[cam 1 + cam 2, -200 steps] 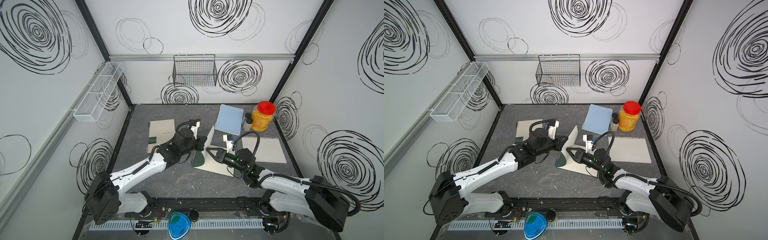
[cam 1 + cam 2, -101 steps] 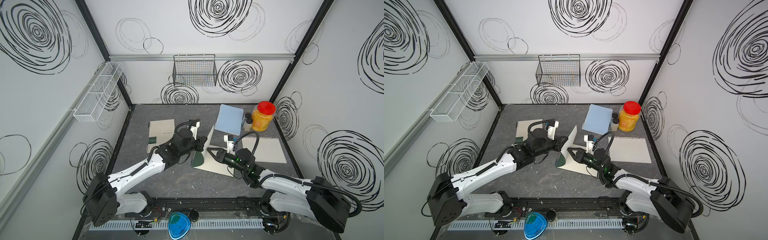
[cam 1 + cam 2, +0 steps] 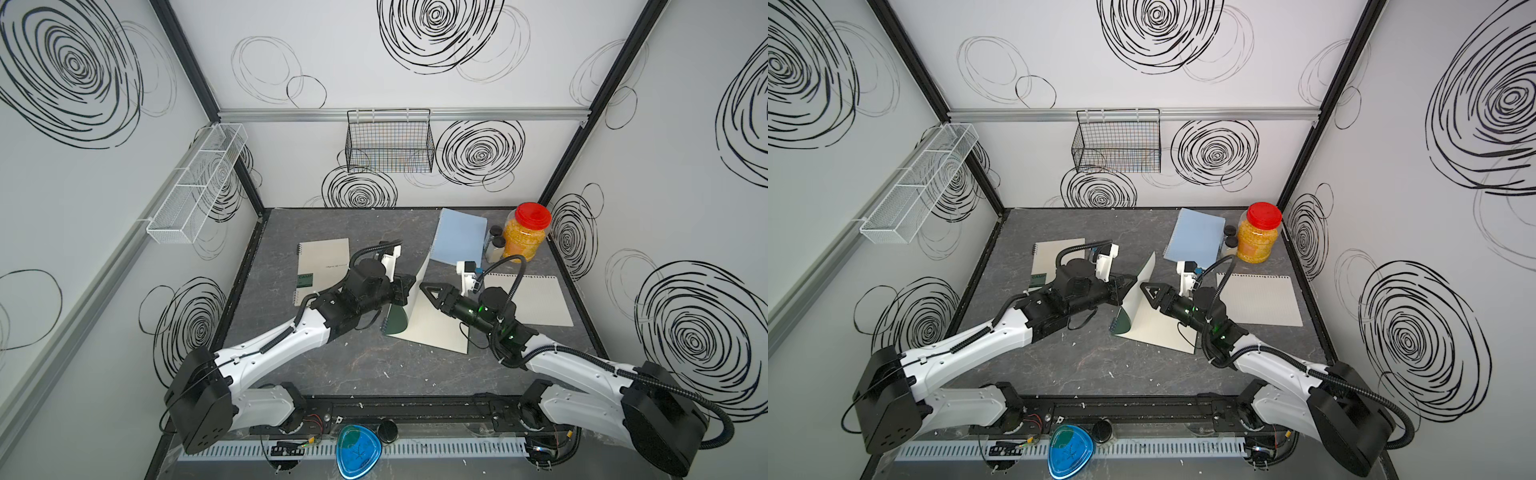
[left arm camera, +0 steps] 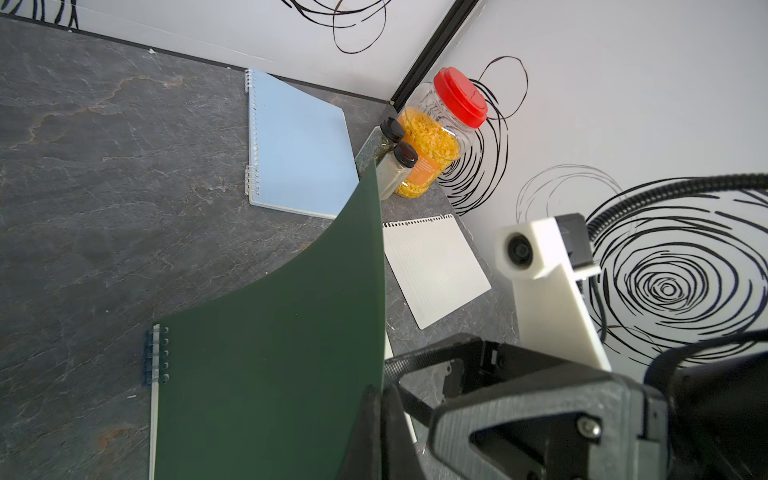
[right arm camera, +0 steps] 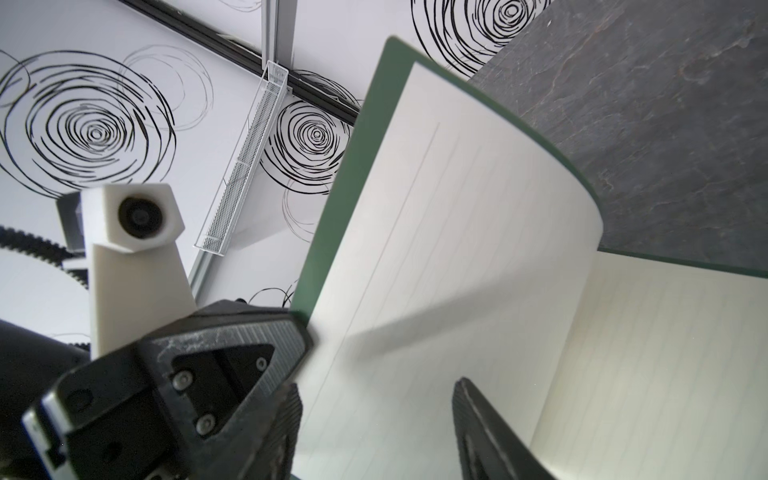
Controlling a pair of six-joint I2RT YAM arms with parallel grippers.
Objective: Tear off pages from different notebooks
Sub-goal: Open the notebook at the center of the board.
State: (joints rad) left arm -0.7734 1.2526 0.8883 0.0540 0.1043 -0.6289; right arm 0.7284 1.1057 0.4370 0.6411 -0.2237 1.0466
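The dark green notebook lies open mid-table. Its cover stands curled upright, and one cream page rises against its inner side. My left gripper is shut on the cover's free edge. My right gripper faces that page from the other side. It is open, with the page just beyond its fingertips and nothing between them. The cream notebook lies at the left and the light blue notebook at the back. A lined white notebook lies at the right.
A red-lidded jar and two small bottles stand in the back right corner. A black wire basket hangs on the back wall and a white wire shelf on the left wall. Paper scraps dot the front of the table.
My right gripper's jaws have spread apart. The left gripper has stayed shut on the raised cover, and both arms have hardly moved.
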